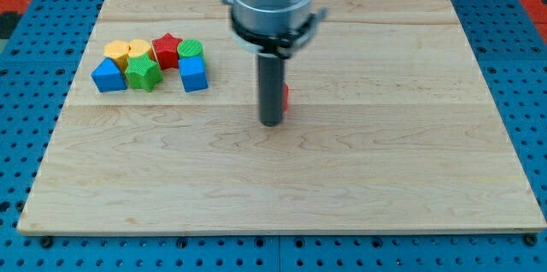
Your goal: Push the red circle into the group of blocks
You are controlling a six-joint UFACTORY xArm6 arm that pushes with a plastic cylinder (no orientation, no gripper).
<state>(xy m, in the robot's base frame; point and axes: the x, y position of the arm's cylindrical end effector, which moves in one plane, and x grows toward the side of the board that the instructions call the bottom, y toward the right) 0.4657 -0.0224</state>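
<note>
Camera view: arm comes down from the view's top centre, grey cylinder body cut off by the frame edge, dark rod pointing straight down, upright. My tip (pixel 270 123) sits on the counter (pixel 359 178) near the middle, slightly toward the view's top. No hand on this rig, just the rod, so nothing to report as apart or together.

Red circle (pixel 285 96) is almost fully hidden behind the rod; only a thin red sliver shows on the rod's right side, shape not confirmable from that. It looks to be touching or just beside the rod, can't tell which.

Group sits well apart at the view's upper left: blue block (pixel 108 75), green star (pixel 143 73), blue cube (pixel 193 73) in the front row; orange block (pixel 117 50), yellow block (pixel 139 48), red star (pixel 166 50), green circle (pixel 190 48) behind. Blocks packed close, mostly touching. Orange and yellow shapes hard to make out, partly covered by the front row.
</note>
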